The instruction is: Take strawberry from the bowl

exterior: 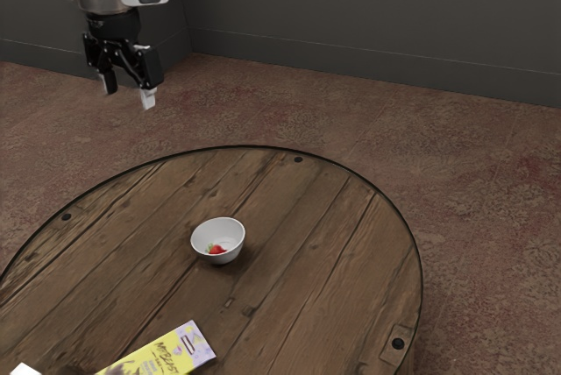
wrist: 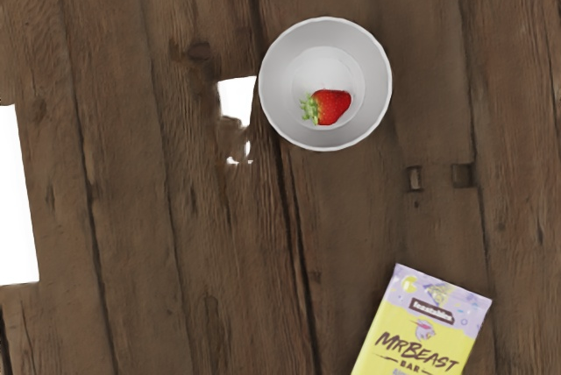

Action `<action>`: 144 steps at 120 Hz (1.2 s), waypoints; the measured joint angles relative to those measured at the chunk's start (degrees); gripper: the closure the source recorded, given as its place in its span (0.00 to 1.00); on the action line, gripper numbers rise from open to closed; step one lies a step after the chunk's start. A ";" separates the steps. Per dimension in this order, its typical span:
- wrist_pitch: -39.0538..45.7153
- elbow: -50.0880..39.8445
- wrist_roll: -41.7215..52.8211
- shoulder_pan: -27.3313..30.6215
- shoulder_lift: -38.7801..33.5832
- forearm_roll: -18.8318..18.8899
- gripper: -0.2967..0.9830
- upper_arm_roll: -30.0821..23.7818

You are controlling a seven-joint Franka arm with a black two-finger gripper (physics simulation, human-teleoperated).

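In the exterior view my gripper (exterior: 128, 95) hangs high at the upper left, well above the table, its two fingers apart with nothing between them. A white bowl (exterior: 230, 255) stands upright on the round wooden table. Inside it, on the bottom near the wall, lies a red strawberry (exterior: 216, 250) with green leaves. The wrist view looks down into the bowl (wrist: 375, 86), where the strawberry (wrist: 332, 106) rests on its side, leaves against the white bottom.
A yellow and purple chocolate bar (exterior: 166, 356) lies on the wooden table (exterior: 324, 244) near the exterior view's bottom edge. A white object (exterior: 24, 370) is partly in view at the lower left corner.
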 joint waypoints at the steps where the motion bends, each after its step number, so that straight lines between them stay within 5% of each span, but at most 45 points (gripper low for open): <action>1: 0.08 -0.01 0.03 -0.02 0.00 0.00 0.23 0.00; 26: 0.38 -0.54 0.82 0.16 -0.06 0.03 0.23 -0.42; 44: 4.19 -13.72 4.93 -0.73 -7.32 0.03 0.23 -0.58; 73: 21.78 -26.61 31.03 -1.32 -6.05 -0.67 0.23 -0.69; 108: 32.41 -28.10 56.03 -1.37 3.54 1.25 0.23 -1.12; 144: 40.80 -26.70 72.32 -1.19 11.26 -3.01 0.25 -1.31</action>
